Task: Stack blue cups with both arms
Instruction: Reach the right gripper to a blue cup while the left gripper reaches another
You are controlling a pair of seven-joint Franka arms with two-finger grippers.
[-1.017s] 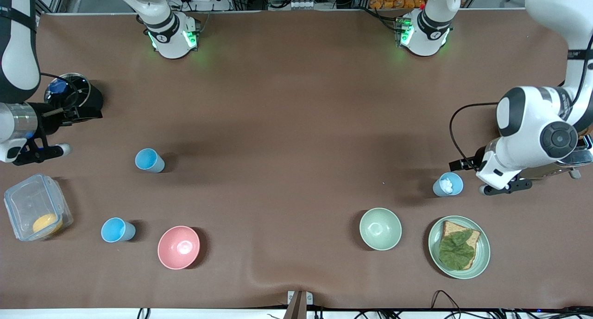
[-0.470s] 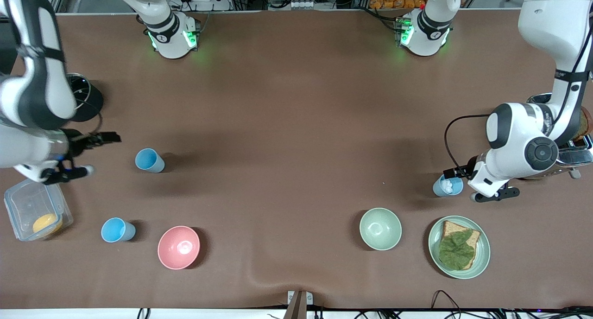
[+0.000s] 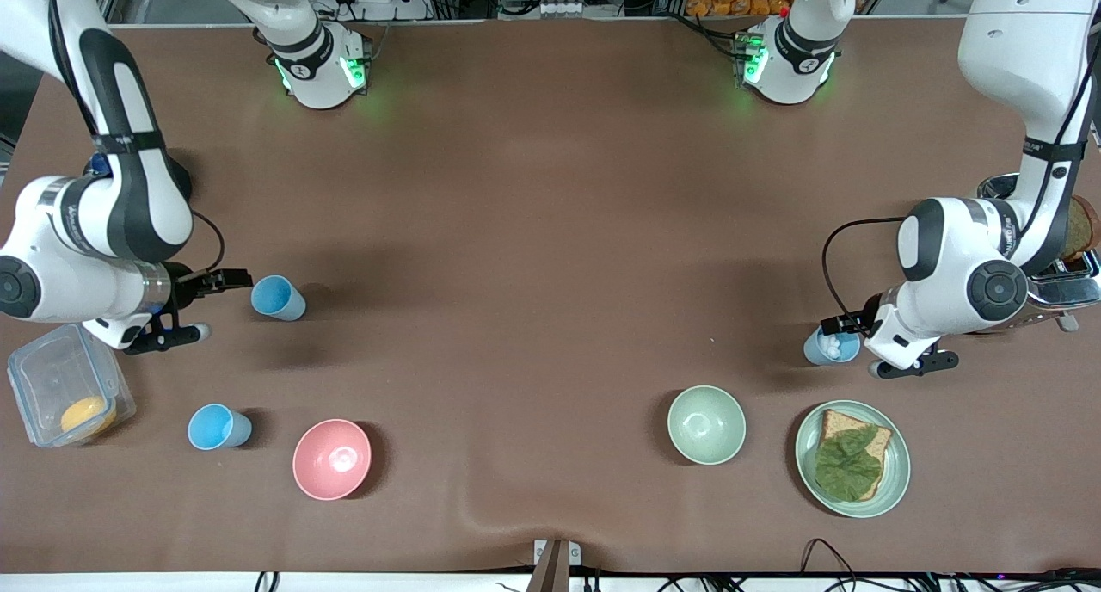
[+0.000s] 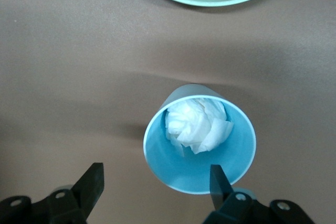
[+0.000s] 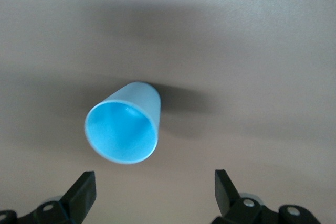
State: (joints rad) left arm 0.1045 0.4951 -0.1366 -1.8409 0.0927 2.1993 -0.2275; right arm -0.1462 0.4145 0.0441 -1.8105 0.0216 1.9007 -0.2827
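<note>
Two-arm cup stacking, approach phase. Three blue cups stand upright on the brown counter (image 3: 533,231). Cup A (image 3: 277,298) sits toward the right arm's end, w/ cup B (image 3: 218,427) nearer the front camera, just beside the pink bowl (image 3: 332,459). Cup C (image 3: 831,346), toward the left arm's end, holds a crumpled white wad (image 4: 198,124), prob. tissue. It stands farther from the front camera than the pale green bowl (image 3: 706,424) and the green plate (image 3: 894,471) w/ bread and a leaf. Right tool (image 3: 225,304) is still well above the table, coming down toward cup A, fingers spread wide; in the right wrist view cup A (image 5: 124,126) lies ahead of the fingertips (image 5: 83,188), not yet between them, no contact. Left tool (image 3: 847,344) is at cup C, also spread; in the left wrist view cup C (image 4: 199,145) has its rim about level w/ the fingertips (image 4: 218,178), one close to the wall; contact not certain. Handling, as judged: thin plastic tumblers, light, smooth, slightly tapered, so easy to tip or let slip. Best hold is across the wall below the rim w/ moderate squeeze, cup centred. The wad in cup C would likely block nesting if that cup goes underneath. A clear lidded box (image 3: 64,394) w/ something yellow stands near the right arm.
</note>
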